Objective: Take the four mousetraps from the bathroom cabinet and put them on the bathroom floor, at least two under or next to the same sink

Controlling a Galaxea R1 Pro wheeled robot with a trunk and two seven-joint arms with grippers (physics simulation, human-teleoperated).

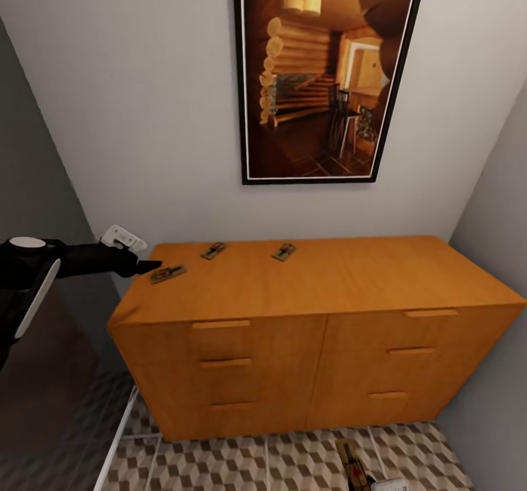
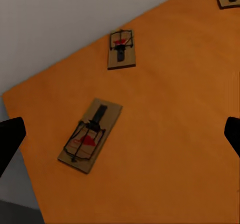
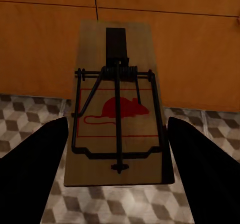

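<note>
**Left pincer lines up on the nearest trap while the right carries one**

At the left, the left pincer [image 1: 143, 265] reaches over the cabinet [image 1: 315, 286] top near its left rear corner, just beside the nearest mousetrap [image 1: 168, 274]. In the left wrist view its fingers stand spread wide at the two edges of the picture, released, with that trap [image 2: 90, 135] lying flat on the orange wood between them. A second mousetrap [image 1: 213, 250] sits farther along the back edge, and a third mousetrap [image 1: 284, 252] to its right, all three well apart from each other.

The step in hand looks like picking up the nearest trap. To do it well, I judge the pincer should centre over the board, turn so the fingers cross its short width, then descend until the tips reach the wood before closing; the board is thin, so a shallow grip may slip.

At the right, the right pincer [image 3: 117, 149] is clenched on a fourth mousetrap [image 3: 119, 108], held in front of the drawers above the bathroom floor [image 1: 293, 465].
</note>
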